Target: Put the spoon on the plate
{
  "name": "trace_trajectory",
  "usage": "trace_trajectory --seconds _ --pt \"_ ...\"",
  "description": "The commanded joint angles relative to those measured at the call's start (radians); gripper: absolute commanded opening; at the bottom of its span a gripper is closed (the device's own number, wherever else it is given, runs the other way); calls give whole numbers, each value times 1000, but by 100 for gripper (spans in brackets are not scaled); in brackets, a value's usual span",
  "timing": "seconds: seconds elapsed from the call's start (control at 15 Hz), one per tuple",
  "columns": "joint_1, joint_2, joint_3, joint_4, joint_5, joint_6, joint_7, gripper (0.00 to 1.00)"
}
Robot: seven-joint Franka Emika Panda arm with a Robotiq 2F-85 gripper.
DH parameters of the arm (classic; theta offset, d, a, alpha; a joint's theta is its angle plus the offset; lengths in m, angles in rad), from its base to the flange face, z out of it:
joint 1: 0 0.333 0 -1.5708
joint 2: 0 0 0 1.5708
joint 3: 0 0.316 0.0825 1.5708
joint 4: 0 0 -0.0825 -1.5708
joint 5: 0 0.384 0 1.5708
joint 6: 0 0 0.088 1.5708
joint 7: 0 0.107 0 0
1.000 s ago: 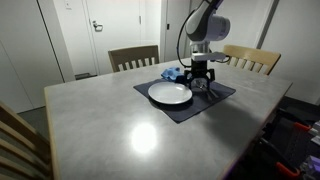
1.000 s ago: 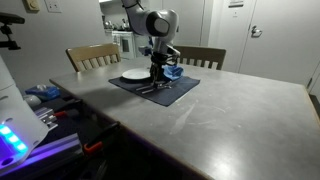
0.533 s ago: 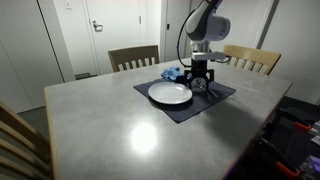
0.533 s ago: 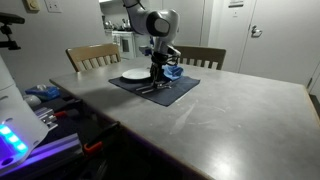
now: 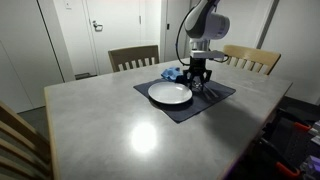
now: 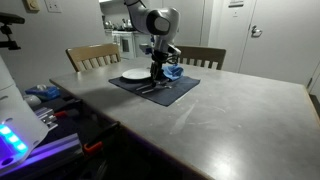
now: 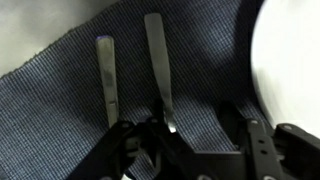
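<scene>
The white plate (image 5: 170, 94) sits on a dark blue placemat (image 5: 216, 100) in both exterior views (image 6: 135, 74). In the wrist view its rim (image 7: 292, 60) is at the right. Two slim silver utensils lie side by side on the mat, a left one (image 7: 104, 85) and a right one (image 7: 158, 75). Their heads are hidden, so I cannot tell which is the spoon. My gripper (image 7: 188, 150) is partly open and low over the mat beside the plate (image 5: 197, 86) (image 6: 157, 76). The right utensil's near end lies between the fingers, close to the left one.
A blue object (image 5: 172, 73) lies at the mat's far edge. Two wooden chairs (image 5: 133, 57) (image 5: 252, 59) stand behind the grey table (image 5: 120, 125). Another chair back (image 5: 18, 140) is at the near corner. Equipment sits beside the table (image 6: 45, 95).
My gripper has shifted very slightly sideways and partly closed over the utensils; plate and utensils have not moved.
</scene>
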State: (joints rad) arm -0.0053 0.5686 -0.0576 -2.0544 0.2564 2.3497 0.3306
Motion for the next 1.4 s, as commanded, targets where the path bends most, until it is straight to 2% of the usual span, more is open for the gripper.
trace_trajectory --seconds 0.0,0.07,0.13,0.27,0.4,0.47,0.6,0.67,0.8,1.07,1.33 --pt "-29 15 19 -2 29 7 -46 37" --pt "-30 14 19 -3 31 8 -47 34" --pt "-31 14 19 -3 31 8 -48 26" --pt "-31 14 19 -3 32 8 -50 24" --pt "-32 14 20 -5 34 10 -52 9" --pt "-32 14 19 -6 35 10 -52 11" --pt "-31 15 20 -8 37 10 -50 6" --pt "-32 15 19 -10 37 8 -48 34" --pt "-33 14 17 -16 37 9 -44 41" --pt "-47 17 16 -28 33 17 -67 70" --pt "-69 12 28 -49 33 38 -155 97"
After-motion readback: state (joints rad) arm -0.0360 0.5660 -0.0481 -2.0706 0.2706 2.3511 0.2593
